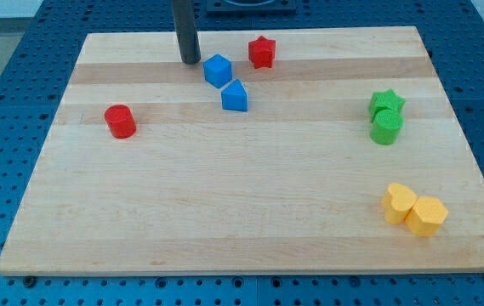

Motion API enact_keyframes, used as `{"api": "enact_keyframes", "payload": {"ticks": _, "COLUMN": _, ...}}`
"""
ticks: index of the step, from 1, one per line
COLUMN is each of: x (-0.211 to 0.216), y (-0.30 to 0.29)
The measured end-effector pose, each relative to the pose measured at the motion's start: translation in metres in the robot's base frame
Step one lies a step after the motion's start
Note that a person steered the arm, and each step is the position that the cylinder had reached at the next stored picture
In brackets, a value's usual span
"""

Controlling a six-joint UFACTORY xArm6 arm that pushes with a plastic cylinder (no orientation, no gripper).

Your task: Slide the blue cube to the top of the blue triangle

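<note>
The blue cube sits near the view's top, left of centre. The blue triangle lies just below it and slightly to the right; the two look close or just touching. My tip rests on the board just left of the blue cube, a small gap apart, slightly higher in the view. The dark rod rises from it out of the view's top.
A red star lies right of the blue cube. A red cylinder is at the left. A green star and green cylinder touch at the right. Two yellow blocks sit at the bottom right of the wooden board.
</note>
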State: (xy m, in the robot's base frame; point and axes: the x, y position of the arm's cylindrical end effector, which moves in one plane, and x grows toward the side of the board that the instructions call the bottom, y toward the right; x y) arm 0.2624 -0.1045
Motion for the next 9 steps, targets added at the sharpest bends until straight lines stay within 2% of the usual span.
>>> {"api": "enact_keyframes", "payload": {"ticks": 4, "x": 0.02, "y": 0.0}}
{"api": "enact_keyframes", "payload": {"ticks": 6, "x": 0.011, "y": 0.083}}
{"api": "enact_keyframes", "payload": {"ticks": 8, "x": 0.01, "y": 0.101}}
{"api": "enact_keyframes", "payload": {"ticks": 9, "x": 0.026, "y": 0.103}}
